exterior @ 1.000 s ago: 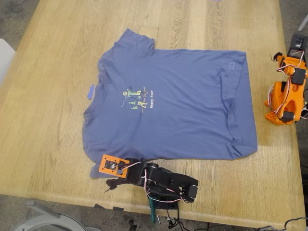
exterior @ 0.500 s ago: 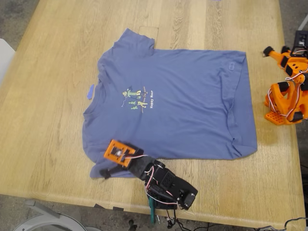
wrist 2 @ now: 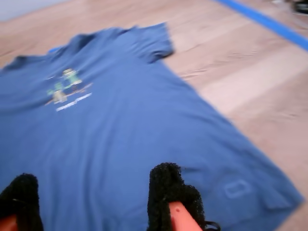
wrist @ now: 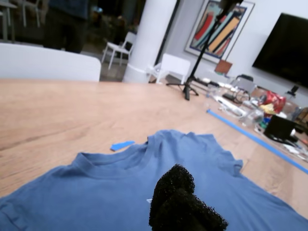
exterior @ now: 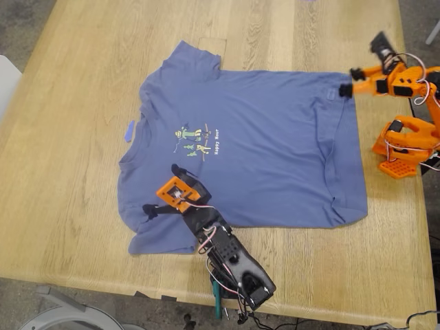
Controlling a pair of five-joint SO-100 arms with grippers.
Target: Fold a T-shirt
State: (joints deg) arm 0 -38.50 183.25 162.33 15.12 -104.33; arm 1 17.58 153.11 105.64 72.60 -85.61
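My first gripper (exterior: 162, 191) is hovering over the T-shirt (exterior: 261, 158), above the sleeve and shoulder on the side nearest its own base, with its two black foam tips spread wide and nothing between them. Its own wrist view is giving me only one foam pad (wrist: 180, 204) low in the picture, so the spread is something I am reading from the exterior view alone. Ahead of that pad the collar (wrist: 108, 161) is lying flat, and just past it a small blue tape strip (wrist: 121, 145) is sitting on the wooden table (wrist: 62, 108).

My second gripper (exterior: 350, 81) is reaching in from the exterior view's right, at the hem corner of the shirt. Its wrist view is showing both foam pads (wrist 2: 166, 190) standing well apart, with open cloth between them and nothing gripped. Whether a tip is touching the fabric I cannot tell. Beside that gripper a small stitched rectangular patch (wrist 2: 237, 188) is showing on the hem; nothing on it is legible.

The T-shirt is lying spread flat, print side up, on the table. The chest print (exterior: 192, 140) is showing green-yellow cartoon figures with white lettering that reads "Happy Hour" in the exterior view; the second wrist view blurs it.

The first wrist view alone is showing the room beyond: a white column, white chairs, a framed picture and a dark screen.
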